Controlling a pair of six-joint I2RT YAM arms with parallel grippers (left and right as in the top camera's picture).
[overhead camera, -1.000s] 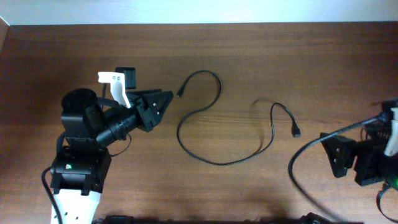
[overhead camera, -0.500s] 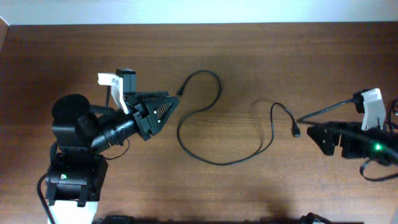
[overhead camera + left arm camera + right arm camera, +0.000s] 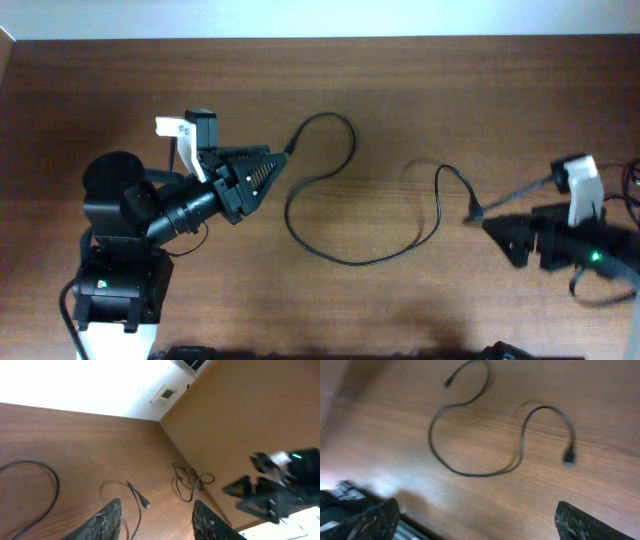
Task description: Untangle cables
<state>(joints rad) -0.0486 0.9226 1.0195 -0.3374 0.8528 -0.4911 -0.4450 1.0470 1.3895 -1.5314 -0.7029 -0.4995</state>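
Left gripper (image 3: 155, 527) has its jaws spread with nothing held, and right gripper (image 3: 475, 527) is wide apart too, also empty. Between them one cable (image 3: 350, 263), a thin black round cord, lies flat in a loose S. Its long axis runs left-right, with a small plug end just beside each gripper tip. Table (image 3: 480, 90) is brown wood-grain, smooth and matte.

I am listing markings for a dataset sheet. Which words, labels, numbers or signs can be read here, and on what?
None can be read.
The white piece on the left arm: no print visible.
The white piece on the right arm: blurred, no print visible.
The wall plate in the left wrist view: too small to read.
The cable: no marking visible.
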